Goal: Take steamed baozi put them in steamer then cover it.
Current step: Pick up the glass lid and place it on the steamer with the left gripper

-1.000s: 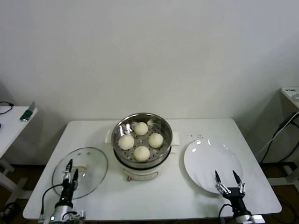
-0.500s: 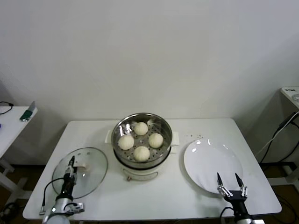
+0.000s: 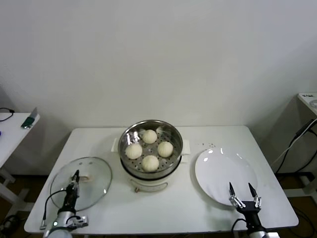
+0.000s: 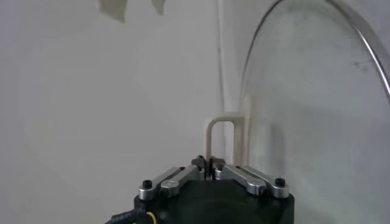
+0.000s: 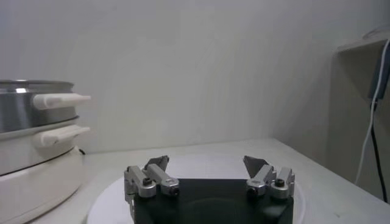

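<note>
Plain white wall [image 3: 158, 59] behind. White rectangular table [image 3: 163, 208] in front; smaller white side table [image 3: 10, 131] at left.

Black gripper bodies, silver fingers [image 5: 152, 179] with black screws, black cable

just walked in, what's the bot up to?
Four baozi already sit in the steamer, which is uncovered. The left hand is shut on the handle of the glass cover, lying on the table left of the steamer. The right hand waits open at the near edge of the bare plate.
</note>
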Motion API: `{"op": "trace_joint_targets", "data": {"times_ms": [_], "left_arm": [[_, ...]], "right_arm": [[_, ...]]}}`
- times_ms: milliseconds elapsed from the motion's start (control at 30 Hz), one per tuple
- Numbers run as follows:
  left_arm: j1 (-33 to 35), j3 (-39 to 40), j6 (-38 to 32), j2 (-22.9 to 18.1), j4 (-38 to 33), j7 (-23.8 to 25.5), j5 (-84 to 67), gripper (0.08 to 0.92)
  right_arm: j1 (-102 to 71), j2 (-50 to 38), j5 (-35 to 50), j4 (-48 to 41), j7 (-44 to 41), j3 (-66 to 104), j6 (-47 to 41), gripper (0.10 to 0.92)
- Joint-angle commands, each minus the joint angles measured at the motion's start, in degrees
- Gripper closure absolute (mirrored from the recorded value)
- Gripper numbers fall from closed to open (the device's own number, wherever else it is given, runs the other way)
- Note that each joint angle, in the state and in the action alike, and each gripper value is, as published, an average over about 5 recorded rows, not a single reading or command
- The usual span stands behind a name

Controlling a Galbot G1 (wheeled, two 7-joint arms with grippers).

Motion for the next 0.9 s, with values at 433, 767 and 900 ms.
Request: {"op": "trace_joint_targets", "data": {"times_ms": [433,767,900], "left_arm": [[5.4,-0.7,27.3,12.2,-41.5,23.4,-13.6,0.865],[-9.5,22.2,35.3,4.7,-42.2,28.8,-0.9,0.865],[-14.2,30.9,36.3,0.1,-39.8,30.8,4.2,0.865]], "right_arm": [[0.4,-0.4,-3.6,-0.6,2.7,0.1,-0.7,0.203],[1.3,-0.1,-5.2,-0.9,3.5,-0.6,0.1,0.203],[1.6,-0.1,-5.0,-0.8,3.5,-0.7,0.6,0.203]]}}
